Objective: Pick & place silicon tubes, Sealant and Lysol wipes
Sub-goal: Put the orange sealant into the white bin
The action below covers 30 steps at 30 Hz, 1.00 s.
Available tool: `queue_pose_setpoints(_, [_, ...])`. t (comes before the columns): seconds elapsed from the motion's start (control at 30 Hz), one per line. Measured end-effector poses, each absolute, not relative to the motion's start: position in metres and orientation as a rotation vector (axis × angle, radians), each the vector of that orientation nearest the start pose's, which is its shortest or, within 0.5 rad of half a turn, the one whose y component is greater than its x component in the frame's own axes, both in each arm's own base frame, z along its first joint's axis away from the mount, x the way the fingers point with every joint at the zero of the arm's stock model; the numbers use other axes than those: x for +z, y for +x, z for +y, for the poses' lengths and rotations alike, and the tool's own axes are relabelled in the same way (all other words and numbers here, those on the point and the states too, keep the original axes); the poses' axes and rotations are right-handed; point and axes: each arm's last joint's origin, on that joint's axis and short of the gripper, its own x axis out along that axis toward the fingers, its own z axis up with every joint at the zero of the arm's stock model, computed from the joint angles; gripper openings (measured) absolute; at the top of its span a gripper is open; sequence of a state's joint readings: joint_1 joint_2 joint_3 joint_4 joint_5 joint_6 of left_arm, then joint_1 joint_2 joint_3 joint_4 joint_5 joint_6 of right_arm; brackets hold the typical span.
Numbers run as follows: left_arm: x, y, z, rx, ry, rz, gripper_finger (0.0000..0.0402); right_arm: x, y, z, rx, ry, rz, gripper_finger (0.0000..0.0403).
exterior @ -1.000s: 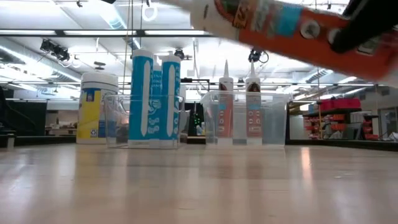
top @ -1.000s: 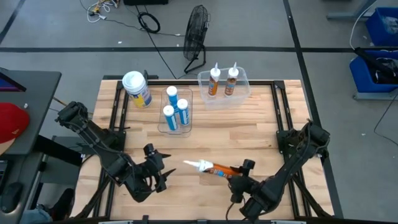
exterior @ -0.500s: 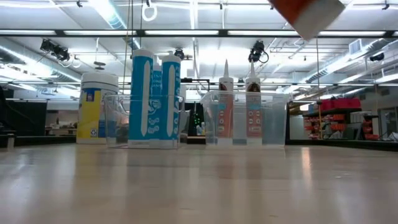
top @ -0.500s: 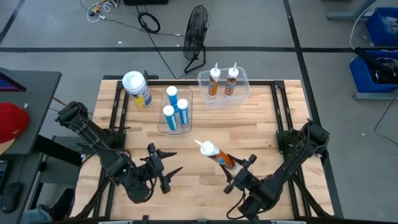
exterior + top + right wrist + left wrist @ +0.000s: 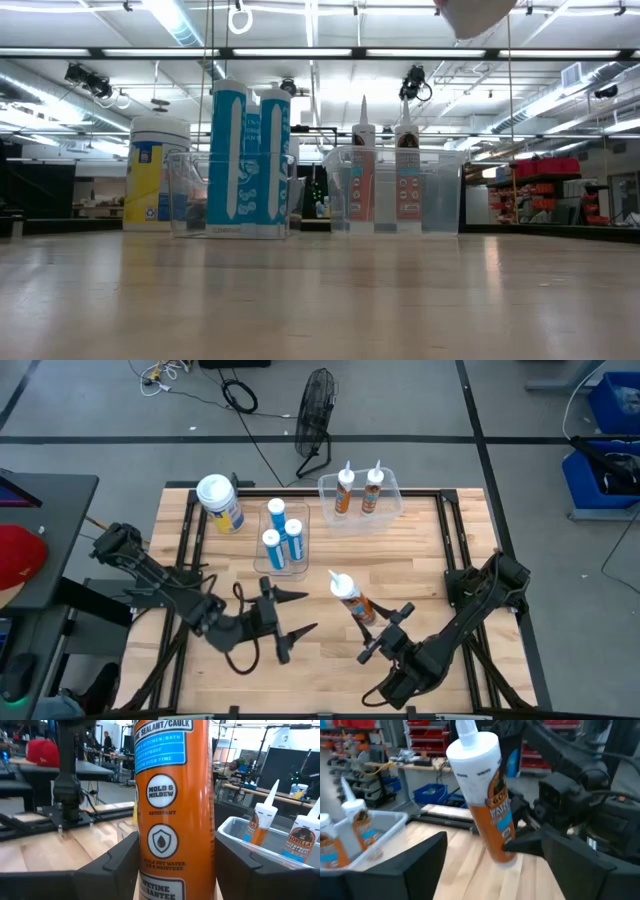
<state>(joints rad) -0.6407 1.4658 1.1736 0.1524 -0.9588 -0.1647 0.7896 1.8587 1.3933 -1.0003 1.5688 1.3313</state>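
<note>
My right gripper (image 5: 383, 632) is shut on an orange sealant tube (image 5: 352, 603) with a white nozzle end, held high over the table's near middle. The tube also fills the right wrist view (image 5: 172, 795), and its base shows at the top of the low view (image 5: 475, 12). My left gripper (image 5: 292, 617) is open and empty just left of the tube, with its fingers (image 5: 415, 865) standing on either side of it at a distance. The Lysol wipes (image 5: 220, 503) stand upright on the table at the far left. My right gripper pinches the sealant tube's orange body near its base end (image 5: 504, 851) between its two fingers (image 5: 107, 870). The fingers come roughly level from the table's near right side and lie across the tube. The tube stands nearly upright, nozzle up, and is lifted clear of the table.
A clear bin (image 5: 281, 560) at the far middle holds three blue-and-white tubes upright. A second clear bin (image 5: 392, 495) at the far right holds two orange sealant tubes standing upright. The black frame rails (image 5: 445, 520) run along the table's sides.
My right gripper has risen and tipped the sealant tube from lying level, nozzle toward the left, to nearly upright, and has carried it a little toward the far edge. My left gripper has moved toward the table's right, closer to the tube.
</note>
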Motion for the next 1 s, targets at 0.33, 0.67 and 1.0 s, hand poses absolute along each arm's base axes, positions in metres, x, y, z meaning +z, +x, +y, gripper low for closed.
queue_pose_setpoints(0.33, [0.358,0.299,-0.148,0.209,-0.118,-0.058,0.0375,0.262,0.276,0.226,-0.804,-0.174,0.072,0.0207])
queue_pose_setpoints(0.67, [0.365,0.308,-0.13,0.213,-0.13,-0.117,0.0376,0.282,0.288,0.229,-0.806,-0.235,0.11,0.0207])
queue_pose_setpoints(1.0, [0.373,0.312,-0.124,0.049,-0.119,-0.19,0.0376,0.295,0.308,0.226,-0.748,-0.255,0.167,0.0205])
